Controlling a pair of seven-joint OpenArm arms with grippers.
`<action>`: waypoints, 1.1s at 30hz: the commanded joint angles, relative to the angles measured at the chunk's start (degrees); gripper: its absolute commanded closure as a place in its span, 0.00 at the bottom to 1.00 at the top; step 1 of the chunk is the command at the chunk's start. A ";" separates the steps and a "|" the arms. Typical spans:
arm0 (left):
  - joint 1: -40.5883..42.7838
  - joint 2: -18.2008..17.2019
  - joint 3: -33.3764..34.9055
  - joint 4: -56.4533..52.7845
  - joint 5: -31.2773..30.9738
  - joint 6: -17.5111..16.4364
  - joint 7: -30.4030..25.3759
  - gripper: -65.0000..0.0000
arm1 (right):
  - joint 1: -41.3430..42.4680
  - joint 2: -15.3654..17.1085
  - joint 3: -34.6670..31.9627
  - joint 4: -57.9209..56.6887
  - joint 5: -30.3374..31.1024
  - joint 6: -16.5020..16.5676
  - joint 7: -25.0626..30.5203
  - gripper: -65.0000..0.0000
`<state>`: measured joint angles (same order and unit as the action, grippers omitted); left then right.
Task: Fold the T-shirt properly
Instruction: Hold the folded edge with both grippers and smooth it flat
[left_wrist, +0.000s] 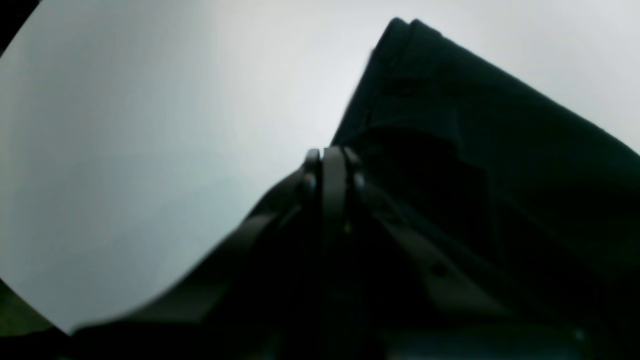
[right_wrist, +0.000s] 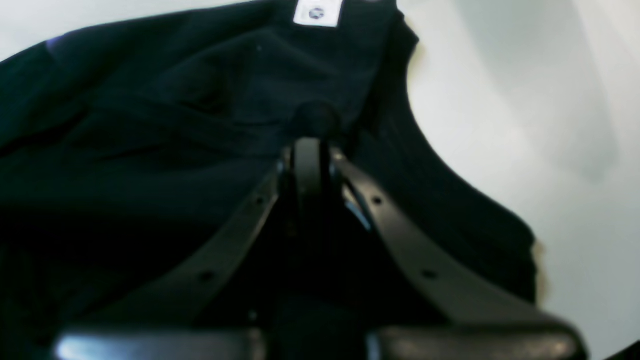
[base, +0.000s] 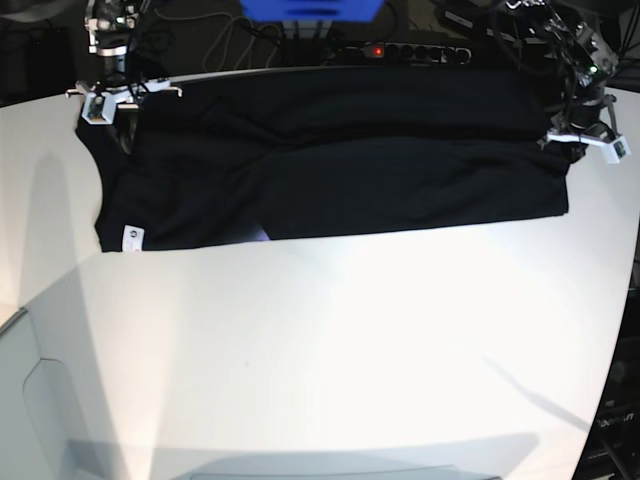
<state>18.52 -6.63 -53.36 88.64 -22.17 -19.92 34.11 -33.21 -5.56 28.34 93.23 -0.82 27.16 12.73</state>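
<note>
While the cloth lies spread: the large plain black short-sleeved T-shirt (base: 330, 170) stretches in a long band across the far side of the white table (base: 330, 340).
Step in hand: judged, a lengthwise fold, with both far ends of the band gripped.
Next move: likely opening both grippers to let go of the cloth, leaving it where it lies.
Left fingers (left_wrist: 332, 157): clenched, black cloth directly beyond and beside the tips; apparently pinching the shirt's end.
Right fingers (right_wrist: 307, 150): clenched on a small bunch of cloth at their tips.
Small white label tag (right_wrist: 318, 12): beyond the right fingers, near the neck edge.
</note>
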 joint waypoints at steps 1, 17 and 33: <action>0.07 -0.88 -0.22 0.90 -0.64 -0.08 -1.10 0.91 | -0.24 0.51 0.37 0.62 0.86 -0.04 1.73 0.92; 1.65 0.17 -3.82 3.27 -0.73 -0.08 -1.18 0.19 | 0.99 -2.22 6.87 4.22 1.22 -0.04 1.99 0.40; 1.56 0.70 -1.45 0.55 -0.73 -0.08 -1.18 0.20 | -0.50 -3.44 2.21 5.71 0.86 -0.04 1.73 0.40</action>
<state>19.97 -5.15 -54.54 88.51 -22.37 -19.92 33.87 -33.41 -9.39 30.35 97.93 -0.84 27.16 12.73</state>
